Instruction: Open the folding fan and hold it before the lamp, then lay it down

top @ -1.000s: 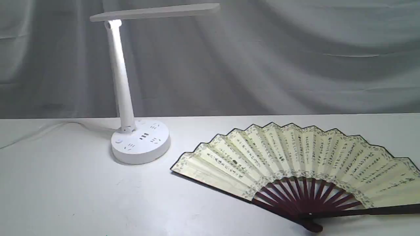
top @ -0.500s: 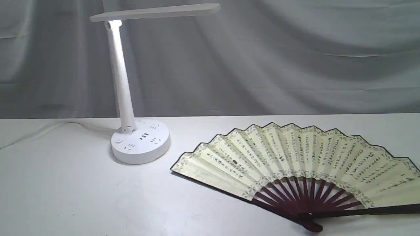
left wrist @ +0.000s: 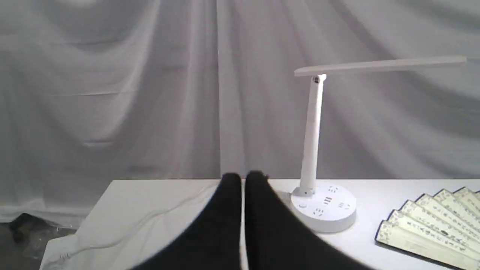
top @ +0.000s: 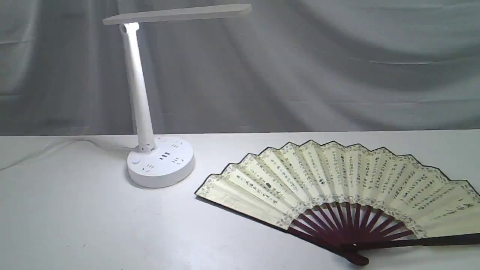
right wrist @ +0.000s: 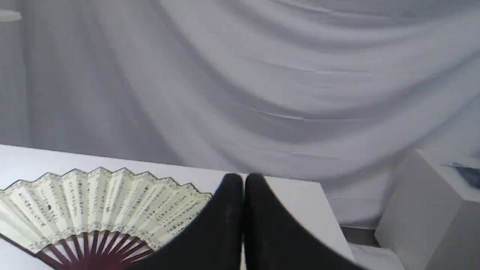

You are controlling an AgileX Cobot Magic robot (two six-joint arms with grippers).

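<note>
**On the white table: folding fan lying spread, both pincers closed on nothing**

The folding fan is lying flat on the right half of the table in the exterior view. It is fully spread, with the cream pleats and black calligraphy columns facing up. The maroon ribs are converging at the pivot near the table's front edge, and the fan's right end is running out of frame.

The lamp is standing upright to the fan's left, near it but not touching. Its round base is sitting on the table, the slim stem is rising from it, and the flat bar head is reaching out to the right overhead. A white cable is trailing from behind the base toward the table's left side.

The left gripper is showing in its wrist view with the lamp ahead of it. Its jaws are pressing almost together, leaving only a slim gap, and are gripping nothing. The right gripper is showing the same way in its own wrist view, with jaws drawn together and nothing between them. It is sitting apart from the fan, which is lying on the table ahead of it.

A grey draped cloth is hanging behind the table. A white box is sitting beyond the table's end in the right wrist view.
</note>
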